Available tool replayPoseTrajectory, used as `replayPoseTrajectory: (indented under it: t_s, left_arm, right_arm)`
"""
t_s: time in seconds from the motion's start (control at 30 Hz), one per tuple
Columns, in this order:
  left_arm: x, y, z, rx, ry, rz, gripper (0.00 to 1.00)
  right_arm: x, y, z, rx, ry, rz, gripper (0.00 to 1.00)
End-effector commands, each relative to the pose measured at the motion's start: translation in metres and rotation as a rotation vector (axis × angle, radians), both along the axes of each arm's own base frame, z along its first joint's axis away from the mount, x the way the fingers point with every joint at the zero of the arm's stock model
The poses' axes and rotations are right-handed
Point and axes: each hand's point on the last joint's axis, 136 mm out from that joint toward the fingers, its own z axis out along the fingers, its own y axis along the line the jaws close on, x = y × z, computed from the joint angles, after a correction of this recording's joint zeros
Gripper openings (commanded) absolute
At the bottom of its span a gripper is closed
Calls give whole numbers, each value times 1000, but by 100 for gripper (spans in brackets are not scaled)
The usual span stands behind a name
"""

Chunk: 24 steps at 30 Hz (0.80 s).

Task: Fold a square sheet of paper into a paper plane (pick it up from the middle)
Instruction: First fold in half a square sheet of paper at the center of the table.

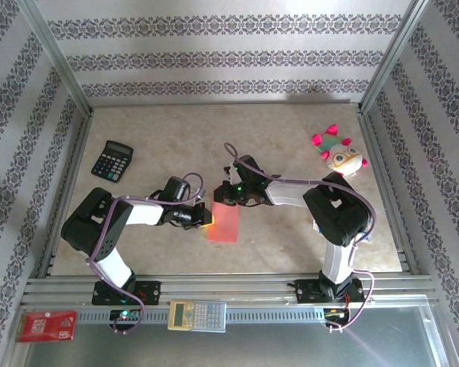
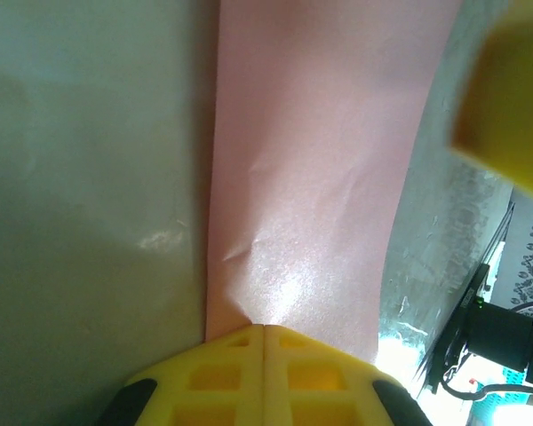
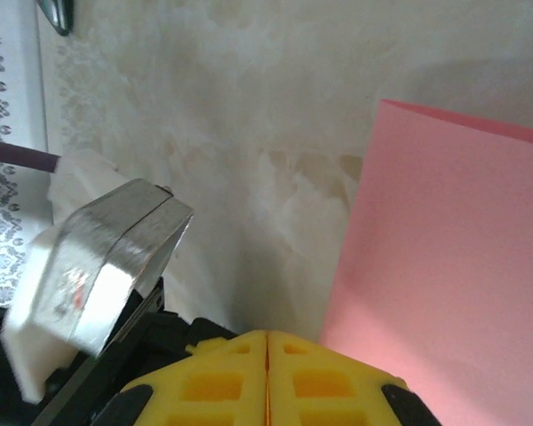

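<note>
The square sheet of paper lies folded into a narrow salmon-pink strip at the middle of the table, between the two arms. My left gripper meets its left long edge. In the left wrist view the yellow jaws are shut and small wrinkles in the paper run out from their tip. My right gripper is at the strip's far end. Its jaws are shut, and the paper's edge runs under the right finger. Whether it pinches the sheet I cannot tell. One of its yellow fingers shows blurred.
A black calculator lies at the back left and a pink-and-white plush toy at the back right of the marble table. On the front rail sit a red printed card and a yellow-grey calculator.
</note>
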Motion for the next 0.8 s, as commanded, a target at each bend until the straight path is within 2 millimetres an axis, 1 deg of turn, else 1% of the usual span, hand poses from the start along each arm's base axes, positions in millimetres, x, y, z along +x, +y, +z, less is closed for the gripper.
replayPoseTrajectory:
  t_s: [0.0,0.2,0.3,0.4,0.5,0.6,0.77]
  left_arm:
    - [-25,19,-37,100,100,-7,0]
    - [-27,20,-42,114,109,-7,0]
    - [-29,24,-45,144,119,-11,0]
    - [-36,30,-54,180,153,-21,0]
    - [-41,37,-61,229,171,-30,0]
    - [-48,46,-68,284,186,-43,0]
    - [-53,52,-72,323,204,-47,0]
  right_arm:
    - [1,16,0,20,14,24,8]
    - [-2,19,-27,-56,53,34,6]
    - [2,11,-43,-122,68,10,5]
    - [13,3,-53,-189,58,-17,5]
    - [28,-5,-58,-235,43,-51,3]
    - [44,-9,-58,-232,28,-88,3]
    - [68,-11,-57,-210,20,-132,2]
